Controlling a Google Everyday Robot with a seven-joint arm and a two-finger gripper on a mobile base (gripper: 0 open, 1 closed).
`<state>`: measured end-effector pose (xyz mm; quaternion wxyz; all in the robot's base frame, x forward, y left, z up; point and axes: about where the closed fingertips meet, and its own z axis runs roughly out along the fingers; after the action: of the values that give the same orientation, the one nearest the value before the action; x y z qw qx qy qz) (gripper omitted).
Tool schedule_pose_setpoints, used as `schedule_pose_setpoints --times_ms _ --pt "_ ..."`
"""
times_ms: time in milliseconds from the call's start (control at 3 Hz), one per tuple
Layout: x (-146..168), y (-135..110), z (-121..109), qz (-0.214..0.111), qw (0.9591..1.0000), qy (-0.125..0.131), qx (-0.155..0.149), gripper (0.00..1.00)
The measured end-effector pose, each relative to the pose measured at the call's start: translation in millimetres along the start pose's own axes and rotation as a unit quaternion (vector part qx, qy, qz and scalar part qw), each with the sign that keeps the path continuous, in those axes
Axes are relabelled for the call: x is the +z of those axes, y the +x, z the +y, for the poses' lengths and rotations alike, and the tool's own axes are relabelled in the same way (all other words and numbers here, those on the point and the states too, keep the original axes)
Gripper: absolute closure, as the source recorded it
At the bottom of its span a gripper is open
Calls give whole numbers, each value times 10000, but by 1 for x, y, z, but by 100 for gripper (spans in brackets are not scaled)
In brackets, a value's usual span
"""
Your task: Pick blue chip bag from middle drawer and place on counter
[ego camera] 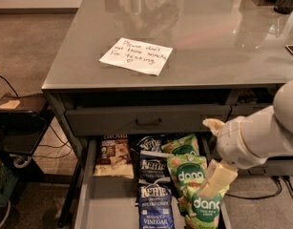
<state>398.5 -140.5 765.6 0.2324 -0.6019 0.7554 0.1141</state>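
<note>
Glossy dark film covers the blue chip bag (155,210), the nearest of three alike lying flat in the middle drawer (107,208); it is probably light, puffy, slippery and easily crushed, so best pinched at a crimped end seam; the gripper (208,159), released and empty, hovers to its right over the green bags (188,174); beyond lies the counter (208,42).

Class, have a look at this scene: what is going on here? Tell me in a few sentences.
A robot arm reaches down over the open drawer, with its gripper over the green bags on the right side. The blue chip bags lie in a row beside them, apart from the gripper, and a brown-and-white bag lies on the left. No bag is on the counter yet; it carries a handwritten note.
</note>
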Motion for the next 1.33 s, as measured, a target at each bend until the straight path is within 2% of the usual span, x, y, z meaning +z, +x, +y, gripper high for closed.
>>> schedule_pose_setpoints --times_ms 333,667,1000,1333 --pt "42 2 10 -384 9987 -61 -332 0" --pt "89 -7 20 -793 9945 -221 -642 0" --pt "140 -13 30 -1005 9902 -347 -903 0" --pt "140 -13 30 -1004 9902 -346 -904 0"
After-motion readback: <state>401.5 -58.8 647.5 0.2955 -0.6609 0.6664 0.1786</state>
